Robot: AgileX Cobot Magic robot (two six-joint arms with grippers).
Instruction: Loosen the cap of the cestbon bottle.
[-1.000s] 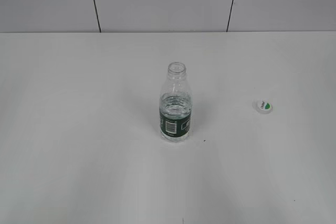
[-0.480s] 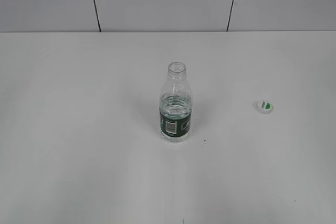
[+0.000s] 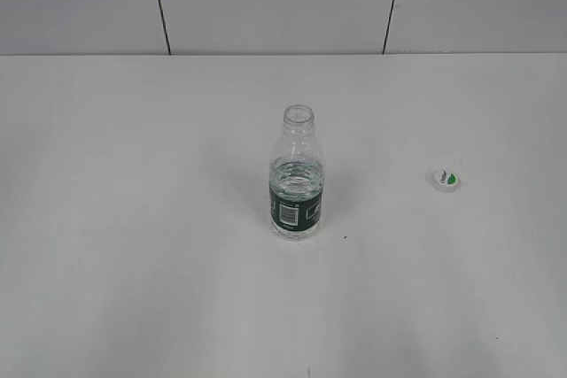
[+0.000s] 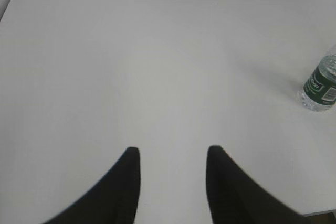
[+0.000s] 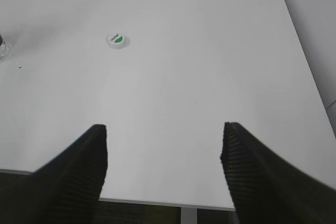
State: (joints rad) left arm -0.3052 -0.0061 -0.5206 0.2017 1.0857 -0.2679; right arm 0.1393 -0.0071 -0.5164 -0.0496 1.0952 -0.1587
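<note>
Still unchanged: cap [image 3: 446, 179] off bottle [image 3: 297, 179], left gripper [image 4: 170, 153] and right gripper [image 5: 164, 132] both released, empty.

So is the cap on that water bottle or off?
Off. The bottle stands with its neck open; the cap lies on the table to its right.

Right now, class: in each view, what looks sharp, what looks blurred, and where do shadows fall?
Exterior view: bottle and cap sharp, faint shadows on the table. Left wrist view: left gripper fingers soft-edged, bottle cropped. Right wrist view: cap readable, right gripper fingers dark, ridged.
</note>
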